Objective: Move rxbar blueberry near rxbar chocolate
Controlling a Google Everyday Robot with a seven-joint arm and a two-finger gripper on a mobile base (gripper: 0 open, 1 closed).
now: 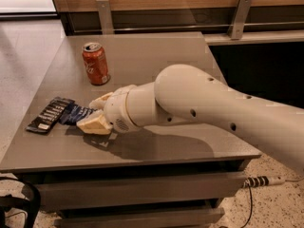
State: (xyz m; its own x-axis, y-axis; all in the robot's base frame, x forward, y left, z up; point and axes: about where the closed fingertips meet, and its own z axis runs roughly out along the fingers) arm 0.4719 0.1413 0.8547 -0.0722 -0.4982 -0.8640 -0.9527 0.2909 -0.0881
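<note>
Positioned low over the front left part of the tabletop [156, 51], the claw [93, 113] is seen at the end of a thick, pale arm [213, 108] that is stretched in from the right edge of the view. The claw is set against the right end of the rxbar blueberry [74, 113], whose dark blue wrapper is laid flat on the tabletop and is partly covered at that end. How far the claw is parted cannot be told, and whether the bar is actually gripped or merely touched cannot be made out either. The rxbar chocolate [49, 114] is placed just beside the blue bar on its left, flat as well, with its black wrapper and rows of white text turned upward; the two bars are angled slightly toward each other, and their near edges are seen to meet or almost meet. A red soda can [95, 63] is stood upright farther back on the tabletop, well apart from both bars and behind the claw. A dark shadow is cast on the grey surface beneath the wrist and arm. Below the tabletop, drawer fronts [142, 191] are visible, and a white power strip [264, 180] is laid on the speckled floor at the lower right.
</note>
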